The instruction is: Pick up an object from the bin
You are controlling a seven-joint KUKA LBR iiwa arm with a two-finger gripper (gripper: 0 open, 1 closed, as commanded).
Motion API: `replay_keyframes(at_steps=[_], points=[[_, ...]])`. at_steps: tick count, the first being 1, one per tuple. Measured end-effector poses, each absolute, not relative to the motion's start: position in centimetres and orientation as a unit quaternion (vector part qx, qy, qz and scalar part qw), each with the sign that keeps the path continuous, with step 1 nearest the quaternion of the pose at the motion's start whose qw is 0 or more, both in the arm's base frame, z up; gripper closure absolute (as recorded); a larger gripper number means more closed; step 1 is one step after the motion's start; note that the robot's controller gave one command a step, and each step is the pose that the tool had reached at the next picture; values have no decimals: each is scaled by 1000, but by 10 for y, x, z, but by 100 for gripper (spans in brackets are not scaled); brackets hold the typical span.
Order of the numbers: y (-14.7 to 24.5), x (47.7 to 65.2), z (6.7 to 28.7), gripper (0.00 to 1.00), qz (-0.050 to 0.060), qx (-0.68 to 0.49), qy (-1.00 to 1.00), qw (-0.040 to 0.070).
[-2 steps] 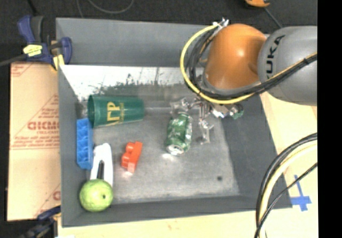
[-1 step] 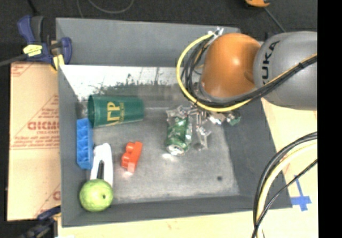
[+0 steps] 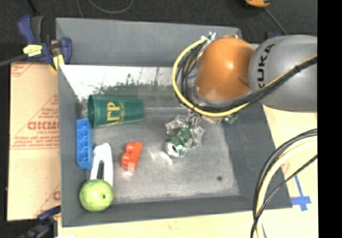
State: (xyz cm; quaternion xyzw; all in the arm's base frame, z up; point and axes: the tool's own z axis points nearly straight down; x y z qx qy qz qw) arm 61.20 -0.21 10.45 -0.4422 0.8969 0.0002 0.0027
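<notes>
Grey metal bin [image 3: 160, 44]: the floor is largely bare on its right half and along the near wall. The contents sit on the left side and in the centre.

Arm [image 3: 283, 74]: enters from the right over the bin's right wall, with an orange cover at the wrist and yellow and black cables looped around it. The grey casing is marked "KUKA", read sideways.

Green cup [image 3: 115, 110]: lies on its side near the far-left wall with its mouth to the left. It bears yellow lettering, which is not legible with certainty.

Blue studded block [image 3: 83, 143]: lies lengthwise against the left wall, just below the cup.

White object [image 3: 102, 161]: just beside the blue block and touching the apple below it.

Green apple [image 3: 96, 195]: in the near-left corner, close to both walls.

Crushed green can [image 3: 178, 146]: at the centre of the floor, with open floor on every side.

Gripper [image 3: 187, 126]: low over the can's upper end. Whether it is spread or closed, and whether it grips the can, cannot be determined.

Orange piece [image 3: 131, 155]: between the white object and the can, apart from both.
</notes>
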Motion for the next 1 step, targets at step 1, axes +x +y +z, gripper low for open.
replay_keyframes(at_steps=[1], points=[[-2,612,105,100,0,-442,897,3]])
